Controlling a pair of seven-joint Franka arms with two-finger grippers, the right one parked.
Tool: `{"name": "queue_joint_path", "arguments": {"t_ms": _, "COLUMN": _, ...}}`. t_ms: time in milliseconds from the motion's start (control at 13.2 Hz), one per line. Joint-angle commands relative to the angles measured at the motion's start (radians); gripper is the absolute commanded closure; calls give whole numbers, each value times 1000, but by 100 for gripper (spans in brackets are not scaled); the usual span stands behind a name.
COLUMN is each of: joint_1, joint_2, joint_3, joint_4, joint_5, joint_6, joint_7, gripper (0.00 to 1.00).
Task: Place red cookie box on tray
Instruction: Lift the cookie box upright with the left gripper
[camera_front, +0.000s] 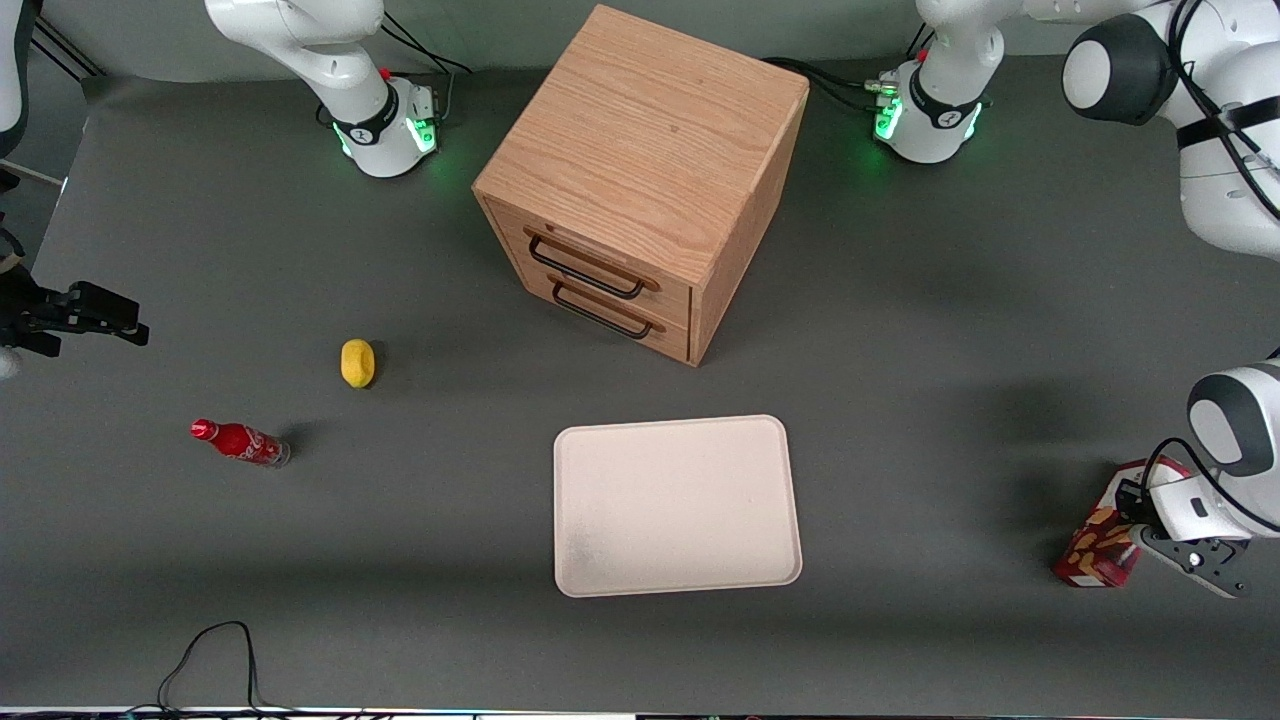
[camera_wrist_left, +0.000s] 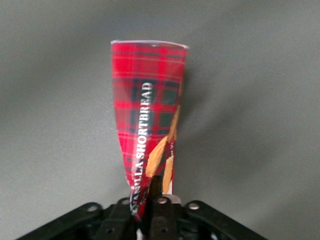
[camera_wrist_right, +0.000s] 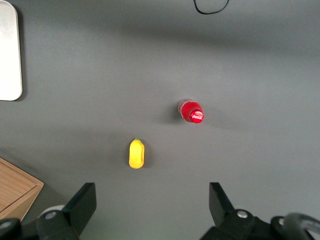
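The red cookie box is a tartan-red carton with cookie pictures, at the working arm's end of the table near the front edge. My gripper is shut on its upper end. In the left wrist view the box runs away from the gripper, squeezed thin between the black fingers. Whether the box's lower end still touches the table I cannot tell. The cream-white tray lies bare at mid-table, well apart from the box and toward the parked arm from it.
A wooden two-drawer cabinet stands farther from the front camera than the tray. A yellow lemon-like object and a small red soda bottle sit toward the parked arm's end. A black cable loops at the front edge.
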Motion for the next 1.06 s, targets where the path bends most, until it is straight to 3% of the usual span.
{"name": "queue_joint_path", "arguments": {"t_ms": 0, "joint_1": -13, "joint_2": -13, "joint_3": 8, "joint_4": 46, "joint_5": -8, "joint_6": -84, "joint_7": -17, "gripper": 100}}
{"name": "queue_joint_path", "arguments": {"t_ms": 456, "joint_1": -13, "joint_2": -61, "joint_3": 20, "joint_4": 239, "joint_5": -3, "joint_6": -400, "joint_7": -93, "gripper": 100}}
{"name": "queue_joint_path", "arguments": {"t_ms": 684, "joint_1": -1, "joint_2": -127, "joint_3": 23, "joint_4": 252, "joint_5": -2, "joint_6": -524, "joint_7": -354, "gripper": 100}}
{"name": "queue_joint_path", "arguments": {"t_ms": 988, "joint_1": 10, "joint_2": -214, "joint_3": 24, "joint_4": 255, "joint_5": 32, "joint_6": -597, "joint_7": -351, "gripper": 100}}
